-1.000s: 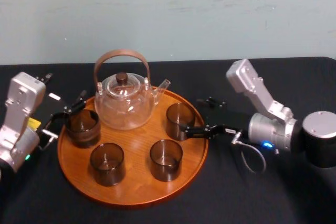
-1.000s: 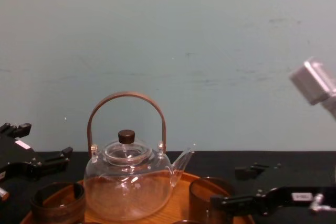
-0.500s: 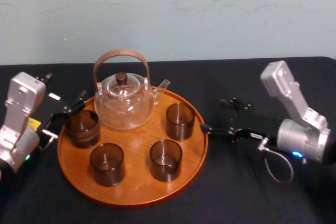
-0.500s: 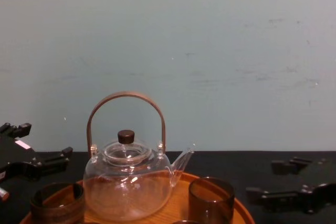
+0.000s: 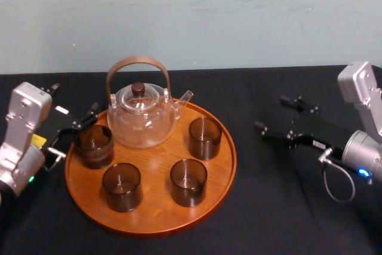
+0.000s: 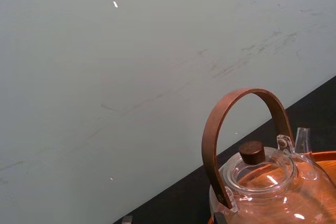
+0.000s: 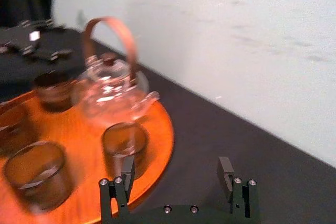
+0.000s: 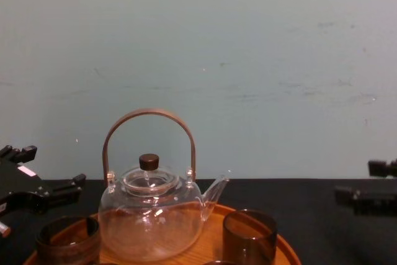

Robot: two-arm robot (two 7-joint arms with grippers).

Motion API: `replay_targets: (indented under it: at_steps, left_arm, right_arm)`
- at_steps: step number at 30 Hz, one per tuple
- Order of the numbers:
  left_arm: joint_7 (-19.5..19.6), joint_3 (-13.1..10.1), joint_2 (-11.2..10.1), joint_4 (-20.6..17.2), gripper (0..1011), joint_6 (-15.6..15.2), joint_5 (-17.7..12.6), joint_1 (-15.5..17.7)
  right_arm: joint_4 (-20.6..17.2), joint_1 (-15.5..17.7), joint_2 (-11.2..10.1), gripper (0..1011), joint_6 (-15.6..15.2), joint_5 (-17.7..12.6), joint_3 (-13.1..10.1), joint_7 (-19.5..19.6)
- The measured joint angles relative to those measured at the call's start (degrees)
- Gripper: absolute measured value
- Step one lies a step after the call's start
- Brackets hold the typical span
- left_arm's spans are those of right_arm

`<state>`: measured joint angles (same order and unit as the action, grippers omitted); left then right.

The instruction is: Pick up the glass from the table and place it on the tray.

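The round wooden tray (image 5: 150, 226) holds several dark glasses and a clear teapot (image 5: 142, 117). The glass (image 5: 205, 138) at the tray's back right stands upright and free; it also appears in the right wrist view (image 7: 124, 144) and in the chest view (image 8: 249, 235). My right gripper (image 5: 271, 113) hovers open and empty over the black cloth, well to the right of the tray (image 7: 157, 124). Beside the tray's left rim, my left gripper (image 5: 74, 103) stays open near the left glass (image 5: 94, 145).
The teapot (image 8: 152, 215) with its tall brown handle stands at the back of the tray. Two more glasses (image 5: 188, 181) (image 5: 122, 186) sit at the tray's front. Black cloth covers the table, with a pale wall behind.
My right gripper has drawn back to the right, away from the back-right glass, which stays standing on the tray. The left arm has not moved.
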<state>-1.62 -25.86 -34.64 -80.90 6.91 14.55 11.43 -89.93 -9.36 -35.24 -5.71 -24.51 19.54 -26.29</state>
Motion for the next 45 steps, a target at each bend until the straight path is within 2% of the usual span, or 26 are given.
replay_targets:
  at_steps: [4,5,6,12,22,29,45]
  left_arm:
    - [0.0,0.0,0.0,0.0,1001,0.0,0.0,0.0]
    - [0.0,0.0,0.0,0.0,1001,0.0,0.0,0.0]
    - [0.0,0.0,0.0,0.0,1001,0.0,0.0,0.0]
    - [0.0,0.0,0.0,0.0,1001,0.0,0.0,0.0]
    - [0.0,0.0,0.0,0.0,1001,0.0,0.0,0.0]
    - [0.0,0.0,0.0,0.0,1002,0.0,0.0,0.0]
    - [0.0,0.0,0.0,0.0,1001,0.0,0.0,0.0]
  right_arm:
    - [-0.1,0.8,2.7,1002,0.6,1.1,-1.9,5.3]
    - [-0.1,0.8,2.7,1002,0.6,1.1,-1.9,5.3]
    - [0.2,0.8,3.8,1002,0.7,1.5,-2.4,6.9]
    - [2.1,0.6,7.6,1002,1.4,3.9,-3.3,11.9]
    - [5.5,1.2,11.5,1002,5.4,6.3,-4.3,14.6]
    - [7.9,1.3,13.0,1002,6.5,7.3,-4.7,14.5]
    - [7.4,1.2,12.7,1002,6.4,7.1,-4.6,14.3]
